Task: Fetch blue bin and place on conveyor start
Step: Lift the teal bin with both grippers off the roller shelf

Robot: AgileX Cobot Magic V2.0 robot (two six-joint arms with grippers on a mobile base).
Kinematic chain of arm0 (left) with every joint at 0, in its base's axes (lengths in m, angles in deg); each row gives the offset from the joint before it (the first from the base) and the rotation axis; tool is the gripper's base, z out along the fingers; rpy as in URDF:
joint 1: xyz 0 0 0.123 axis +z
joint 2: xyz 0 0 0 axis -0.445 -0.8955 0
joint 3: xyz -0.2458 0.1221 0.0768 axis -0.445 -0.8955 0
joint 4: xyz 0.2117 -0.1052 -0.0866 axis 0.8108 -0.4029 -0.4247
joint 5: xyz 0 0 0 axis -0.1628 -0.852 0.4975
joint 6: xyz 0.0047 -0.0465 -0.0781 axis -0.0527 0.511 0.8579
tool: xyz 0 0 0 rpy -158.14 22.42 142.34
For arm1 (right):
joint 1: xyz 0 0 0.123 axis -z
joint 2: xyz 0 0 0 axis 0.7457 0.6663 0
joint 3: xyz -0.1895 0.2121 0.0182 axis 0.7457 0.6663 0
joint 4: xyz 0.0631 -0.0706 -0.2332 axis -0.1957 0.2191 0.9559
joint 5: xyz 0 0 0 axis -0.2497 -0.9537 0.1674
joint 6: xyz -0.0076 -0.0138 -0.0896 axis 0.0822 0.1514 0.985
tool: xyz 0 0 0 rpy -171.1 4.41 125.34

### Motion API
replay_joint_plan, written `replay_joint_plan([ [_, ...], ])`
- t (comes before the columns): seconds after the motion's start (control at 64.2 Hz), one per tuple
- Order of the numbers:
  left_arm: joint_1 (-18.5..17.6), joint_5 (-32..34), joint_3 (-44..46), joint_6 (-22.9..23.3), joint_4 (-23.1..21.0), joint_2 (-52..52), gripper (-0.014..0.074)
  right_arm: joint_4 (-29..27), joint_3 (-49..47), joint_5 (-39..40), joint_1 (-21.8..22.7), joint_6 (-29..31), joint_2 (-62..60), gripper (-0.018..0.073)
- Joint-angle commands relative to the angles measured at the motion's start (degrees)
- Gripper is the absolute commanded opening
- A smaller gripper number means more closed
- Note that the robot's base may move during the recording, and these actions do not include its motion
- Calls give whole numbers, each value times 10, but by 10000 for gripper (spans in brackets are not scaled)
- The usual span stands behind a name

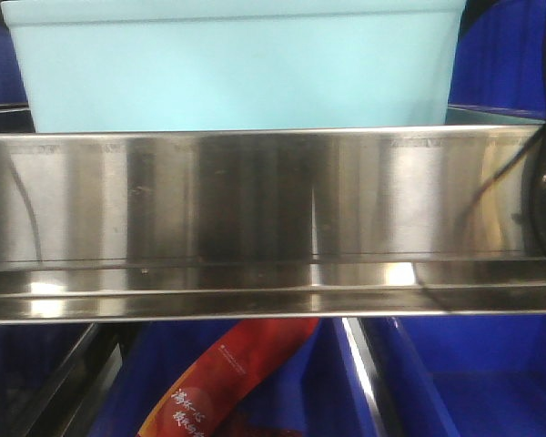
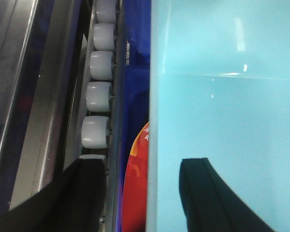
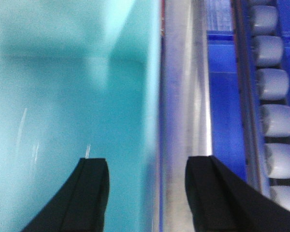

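Blue bin (image 1: 237,73) sits on the shelf behind the steel rail (image 1: 255,209), which hides its base. My left gripper (image 2: 142,164) and right gripper (image 3: 147,164) each straddle a side wall, jaws spread, unclamped.

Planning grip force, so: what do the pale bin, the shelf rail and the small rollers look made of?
The blue bin: smooth, slightly glossy plastic, judging by soft highlights. The shelf rail: likely stainless steel, with streaked mirror-like reflections. The rollers: matte grey, perhaps plastic or rubber.

The red packet (image 1: 232,378) bears white Chinese characters and small white print, both seemingly too blurred to read
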Motion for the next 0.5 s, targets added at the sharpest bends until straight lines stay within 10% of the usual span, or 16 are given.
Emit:
replay_joint_plan([
  [0.0,1,2,4,0,-2,0,277,3,-6,3,0,5,0,265],
  [0.483,1,1,4,0,5,-4,277,3,-6,16,0,5,0,265],
])
